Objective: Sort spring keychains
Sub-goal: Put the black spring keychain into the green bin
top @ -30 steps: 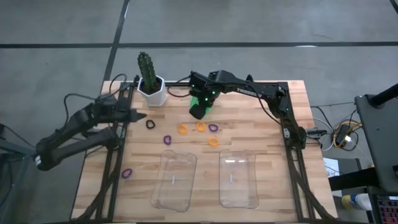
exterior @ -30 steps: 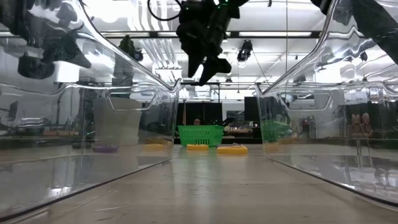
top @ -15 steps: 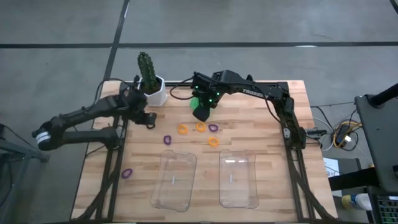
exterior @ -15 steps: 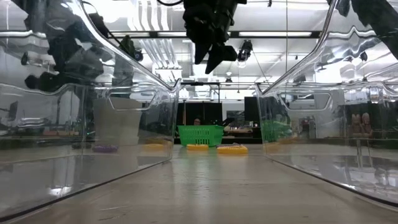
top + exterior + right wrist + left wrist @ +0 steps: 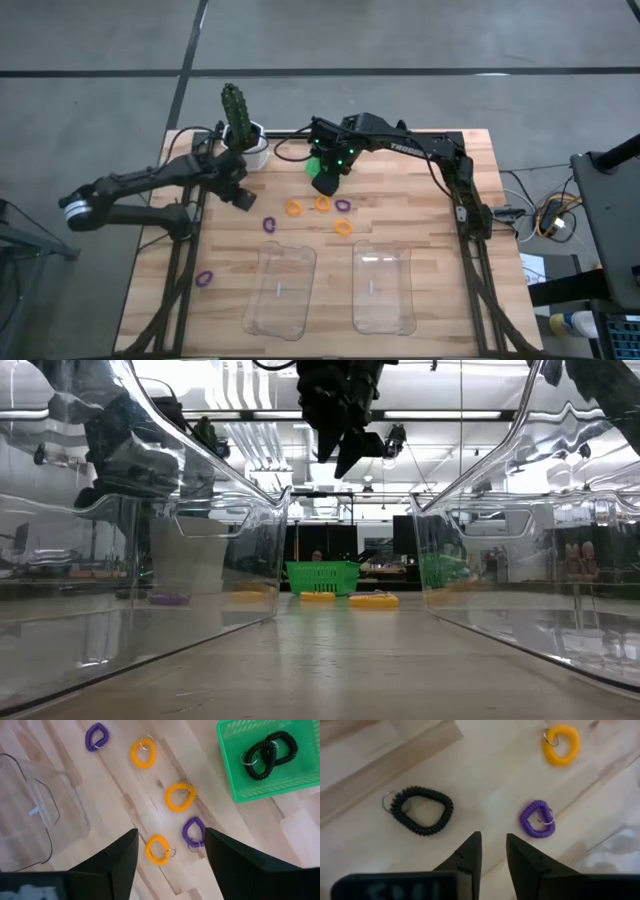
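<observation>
The black spring keychain, lying on the bench at eleven o'clock of the slightly parted, empty left tool, could be missed or nudged aside if the narrow gap is lowered off-centre.

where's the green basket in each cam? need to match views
High view: green basket at the table's far middle, mostly hidden under the right gripper.
Low view: picture centre, at the table's far end.
Left wrist view: not in it.
Right wrist view: upper right corner, two black keychains inside.
Shared landmark: left clear tray, seen in all four views.
</observation>
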You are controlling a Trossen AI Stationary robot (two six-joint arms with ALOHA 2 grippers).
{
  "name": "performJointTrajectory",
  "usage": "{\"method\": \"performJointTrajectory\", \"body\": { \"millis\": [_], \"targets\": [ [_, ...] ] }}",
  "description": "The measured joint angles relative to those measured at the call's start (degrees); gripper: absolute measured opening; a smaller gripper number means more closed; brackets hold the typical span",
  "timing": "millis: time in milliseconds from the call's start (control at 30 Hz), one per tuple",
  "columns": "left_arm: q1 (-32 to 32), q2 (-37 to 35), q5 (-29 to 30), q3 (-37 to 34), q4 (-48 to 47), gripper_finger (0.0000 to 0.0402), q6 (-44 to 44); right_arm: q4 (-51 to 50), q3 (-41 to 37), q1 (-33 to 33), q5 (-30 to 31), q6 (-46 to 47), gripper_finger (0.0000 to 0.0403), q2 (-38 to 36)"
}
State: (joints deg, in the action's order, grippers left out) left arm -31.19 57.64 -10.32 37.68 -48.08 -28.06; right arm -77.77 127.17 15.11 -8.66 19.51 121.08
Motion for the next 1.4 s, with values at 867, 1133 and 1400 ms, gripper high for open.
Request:
{"method": "performJointTrajectory", "body": {
  "millis": [867,1133,1400],
  "targets": [
    [0.5,17.4,5.7,-0.5,3.3,0.0113,7.3,-4.3,0.0,-0.5,-0.8,0.4,0.0219,-1.3],
    [0.5,19.0,9.0,-0.4,4.6,0.0113,8.6,-4.3,0.0,-0.5,-0.8,1.1,0.0219,-1.6],
    [0.6,17.5,10.7,0.7,5.0,0.0113,9.2,-4.3,0.0,-0.6,-0.8,1.1,0.0219,-1.6]
  ]
}}
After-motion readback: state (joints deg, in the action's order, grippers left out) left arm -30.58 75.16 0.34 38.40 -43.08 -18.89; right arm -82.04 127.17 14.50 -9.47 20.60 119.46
